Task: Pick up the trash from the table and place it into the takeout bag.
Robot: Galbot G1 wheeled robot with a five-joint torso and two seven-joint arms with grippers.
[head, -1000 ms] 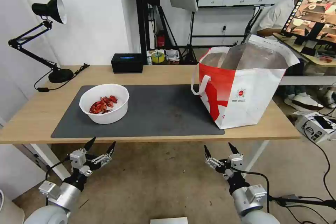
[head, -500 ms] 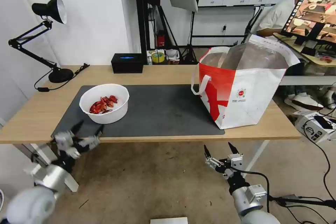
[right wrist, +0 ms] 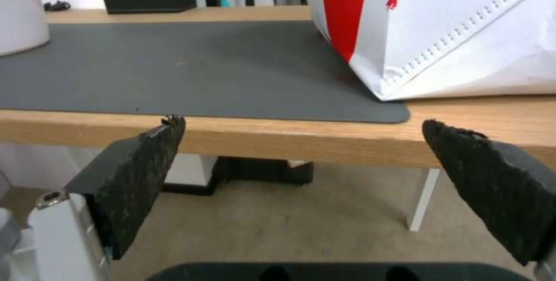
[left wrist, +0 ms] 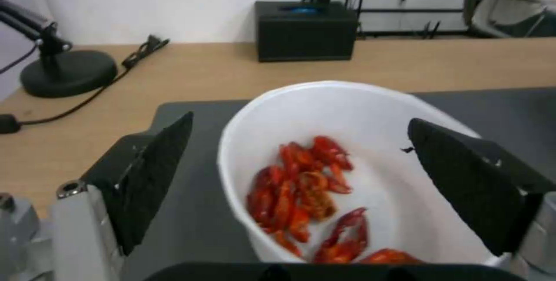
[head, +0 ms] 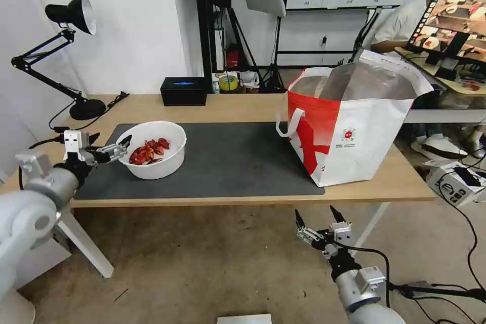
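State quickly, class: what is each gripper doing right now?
Left gripper: open, empty, at the rim of the white bowl of red shells.
Right gripper: open, empty, in front of the light-wood table.

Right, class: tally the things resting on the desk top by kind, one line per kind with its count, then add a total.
White bowl of red shells: 1
Takeout bag: 1
Dark grey mat: 1
Black box: 1
Black desk lamp: 1
Total: 5
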